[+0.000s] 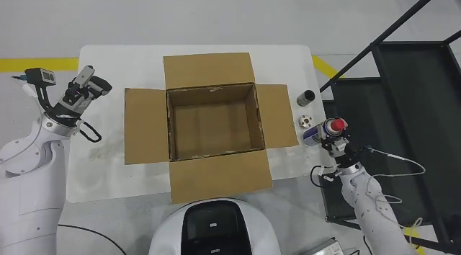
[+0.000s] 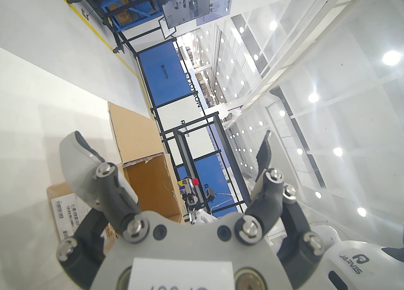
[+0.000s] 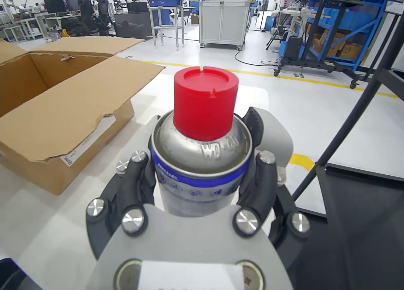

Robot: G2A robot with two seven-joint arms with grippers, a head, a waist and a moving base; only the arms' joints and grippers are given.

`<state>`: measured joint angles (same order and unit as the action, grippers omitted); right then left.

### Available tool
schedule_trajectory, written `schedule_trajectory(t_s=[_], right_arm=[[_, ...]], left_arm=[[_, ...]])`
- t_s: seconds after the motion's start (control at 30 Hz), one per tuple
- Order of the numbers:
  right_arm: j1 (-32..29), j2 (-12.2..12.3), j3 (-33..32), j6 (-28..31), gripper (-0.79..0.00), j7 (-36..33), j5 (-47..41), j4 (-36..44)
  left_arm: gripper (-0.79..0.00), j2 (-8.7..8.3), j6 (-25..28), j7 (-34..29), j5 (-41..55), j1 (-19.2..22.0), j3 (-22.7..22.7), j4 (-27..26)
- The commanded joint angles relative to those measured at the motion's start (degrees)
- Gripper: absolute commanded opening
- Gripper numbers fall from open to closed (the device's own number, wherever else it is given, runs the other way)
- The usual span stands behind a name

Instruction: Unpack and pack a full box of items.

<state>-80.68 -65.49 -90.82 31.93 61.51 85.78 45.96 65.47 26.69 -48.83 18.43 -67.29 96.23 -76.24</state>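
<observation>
Right gripper (image 3: 203, 158) clamped on a spray can (image 3: 202, 177), fingers (image 3: 262, 174) pressed to either side of the silver-and-blue body just below the shoulder. Red cap (image 3: 205, 101) on, pointing up. Seen from above, can (image 1: 322, 132) and right gripper (image 1: 333, 138) sit at the table's right edge, just off the box's right flap (image 1: 281, 114).

Left gripper (image 2: 172, 149) spread wide with nothing between its fingers (image 2: 79, 152); it hangs at the table's left edge (image 1: 90, 86), well apart from the box.

Cardboard box (image 1: 212, 91) at mid-table (image 1: 108, 176), all four flaps folded outward, its bare brown floor showing.

Between the box and the can: a dark cylinder (image 1: 305, 98) upright, and a small pale round part (image 1: 306, 120) nearer the can. A black metal rack (image 1: 389, 82) stands beyond the table's right side.
</observation>
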Motion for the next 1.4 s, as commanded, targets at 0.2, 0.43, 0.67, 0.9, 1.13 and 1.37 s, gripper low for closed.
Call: schedule_trajectory(t_s=[0.2, 0.43, 0.67, 0.9, 1.13, 1.37], right_arm=[[3.84, -0.39, 2.65, -5.03, -0.785, 4.10, 2.60, -6.65], [5.66, -0.58, 4.25, -5.62, 0.000, 6.02, 3.11, -10.55], [4.39, -0.40, 5.08, -5.84, 0.000, 11.24, 3.64, -9.59], [-2.76, 0.95, 3.02, -6.97, 0.000, 17.14, 4.92, -2.37], [-8.76, 1.82, 0.77, -6.37, 0.000, 12.58, 3.57, 3.98], [-6.53, 1.54, 2.18, -6.41, 0.000, 4.06, 2.56, 3.59]], left_arm=[[0.000, 0.00, 0.00, 0.00, 0.00, 0.00, 0.00, 0.00], [0.000, 0.00, 0.00, 0.00, 0.00, 0.00, 0.00, 0.00], [0.000, 0.00, 0.00, 0.00, 0.00, 0.00, 0.00, 0.00], [0.000, 0.00, 0.00, 0.00, 0.00, 0.00, 0.00, 0.00], [0.000, 0.00, 0.00, 0.00, 0.00, 0.00, 0.00, 0.00], [0.000, 0.00, 0.00, 0.00, 0.00, 0.00, 0.00, 0.00]])
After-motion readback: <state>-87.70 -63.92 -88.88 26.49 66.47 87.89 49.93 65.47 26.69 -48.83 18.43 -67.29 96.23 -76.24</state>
